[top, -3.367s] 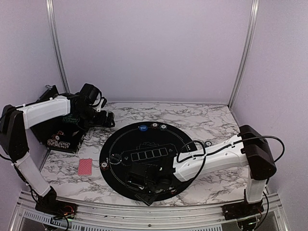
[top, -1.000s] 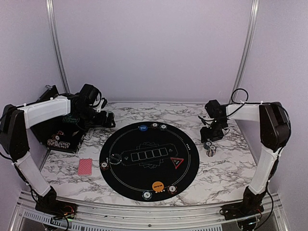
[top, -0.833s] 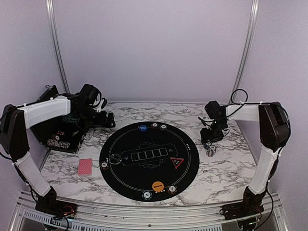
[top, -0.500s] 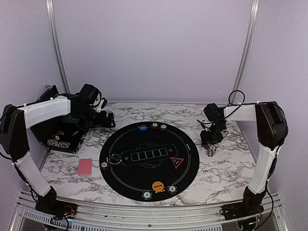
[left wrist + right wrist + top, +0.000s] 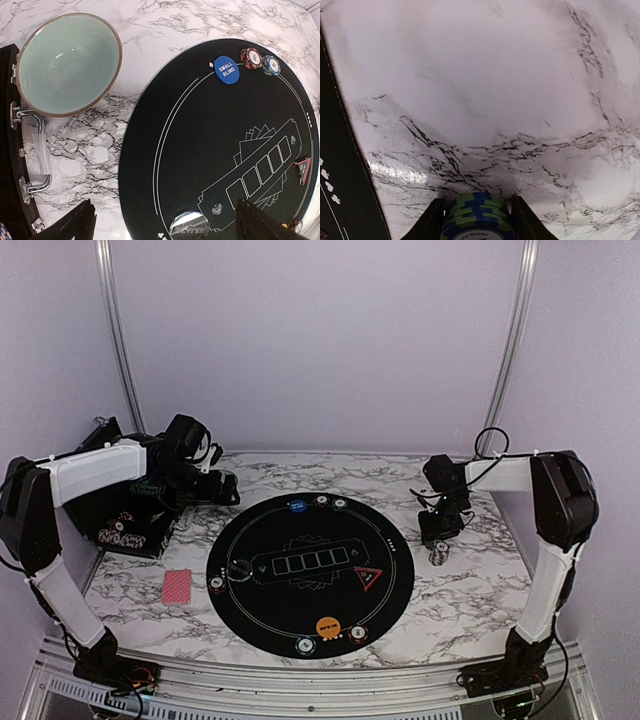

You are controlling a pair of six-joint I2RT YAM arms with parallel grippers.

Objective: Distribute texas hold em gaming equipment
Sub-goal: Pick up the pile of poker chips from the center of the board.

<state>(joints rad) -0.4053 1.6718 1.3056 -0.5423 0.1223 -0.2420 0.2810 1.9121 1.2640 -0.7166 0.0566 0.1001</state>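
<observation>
My right claw point(image 5: 477, 201) pinches the chip stack point(image 5: 477, 222); my left claw point(image 5: 165, 210) is open. A crooked squeeze could spill chips everywhere.

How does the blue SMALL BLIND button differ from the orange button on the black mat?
The blue button lies at the far edge of the black mat, the orange button at its near edge. The blue button has two chips together on one side; the orange button has one chip on each side. Both are flat round discs lying close to the rim.
</observation>
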